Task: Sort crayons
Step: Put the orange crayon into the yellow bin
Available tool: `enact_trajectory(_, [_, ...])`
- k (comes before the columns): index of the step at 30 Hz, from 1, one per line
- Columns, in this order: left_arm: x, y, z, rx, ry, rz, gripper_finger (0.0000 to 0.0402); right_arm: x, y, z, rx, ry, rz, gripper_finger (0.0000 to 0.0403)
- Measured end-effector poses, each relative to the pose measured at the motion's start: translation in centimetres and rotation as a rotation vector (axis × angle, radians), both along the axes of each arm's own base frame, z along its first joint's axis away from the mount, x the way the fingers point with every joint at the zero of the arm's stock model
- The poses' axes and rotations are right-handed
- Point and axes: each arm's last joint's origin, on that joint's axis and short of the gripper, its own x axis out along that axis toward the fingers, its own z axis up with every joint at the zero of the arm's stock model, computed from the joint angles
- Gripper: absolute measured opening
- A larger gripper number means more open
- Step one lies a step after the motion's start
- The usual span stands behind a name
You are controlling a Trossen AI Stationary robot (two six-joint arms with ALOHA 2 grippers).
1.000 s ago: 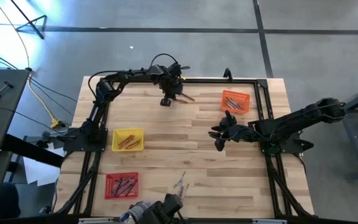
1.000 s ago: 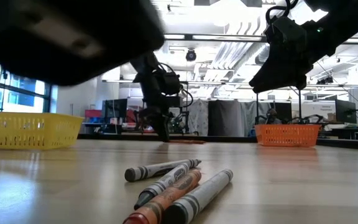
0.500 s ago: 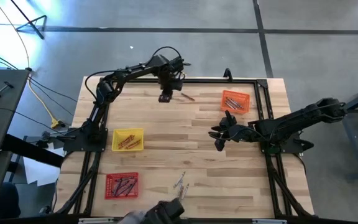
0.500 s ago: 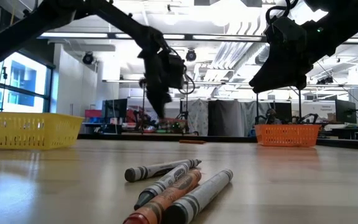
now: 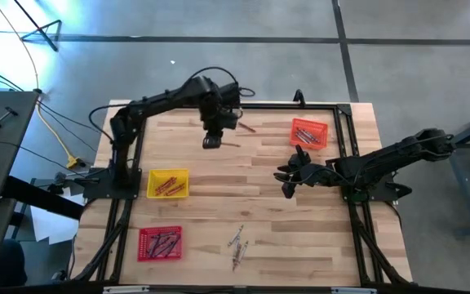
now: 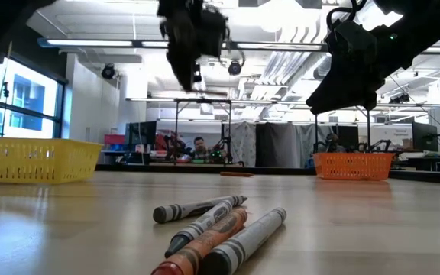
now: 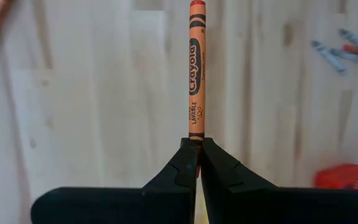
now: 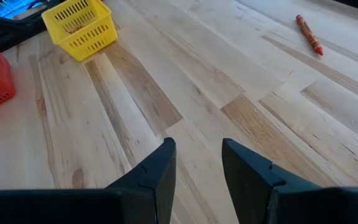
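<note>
My left gripper point(image 5: 211, 140) is high above the far middle of the table, shut on an orange crayon point(image 7: 196, 68); in the low view point(image 6: 183, 53) it hangs well above the tabletop. A second orange crayon point(image 5: 247, 127) lies flat near the far edge and also shows in the right wrist view point(image 8: 309, 34). Several grey and orange crayons point(image 5: 237, 242) lie in a loose bunch near the front edge, close to the low camera point(image 6: 212, 229). My right gripper point(image 5: 288, 175) is open and empty above the table's right middle point(image 8: 194, 155). My left gripper pinches one end of the orange crayon point(image 7: 196, 135) between its two fingertips. The crayon sticks out sideways from the fingertips, crosswise to the fingers, with nearly its whole length free. It is lifted clear of the table.
An orange tray point(image 5: 309, 133) with crayons stands at the far right. A yellow tray point(image 5: 168, 183) stands at the left middle and a red tray point(image 5: 161, 243) at the front left. Bare wood lies between them.
My left gripper has risen from the tabletop near the far edge and come a little toward the near edge, carrying the orange crayon up clear of the table. The other orange crayon stayed where it lay. A dark shape at the near edge has gone from view.
</note>
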Motion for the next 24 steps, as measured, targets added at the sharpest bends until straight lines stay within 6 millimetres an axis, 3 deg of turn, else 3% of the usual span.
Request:
enact_trajectory(6, [-2.1, -5.4, 1.9, 0.080, 0.023, 0.025, 0.0000, 0.0, 0.0, 0.0, 0.000, 0.001, 0.000, 0.0125])
enact_trajectory(14, [-8.4, -11.6, 1.5, 0.122, -0.002, 0.168, 0.0000, 0.0, 0.0, 0.0, 0.000, 0.002, 0.000, 0.0125])
enact_trajectory(18, [-12.0, -14.0, 0.4, 0.131, -0.049, 0.267, 0.0000, 0.0, 0.0, 0.0, 0.000, 0.001, 0.000, 0.0125])
enact_trajectory(24, [-17.0, -16.1, -2.9, 0.161, -0.041, 0.395, 0.0000, 0.0, 0.0, 0.0, 0.000, 0.001, 0.000, 0.0125])
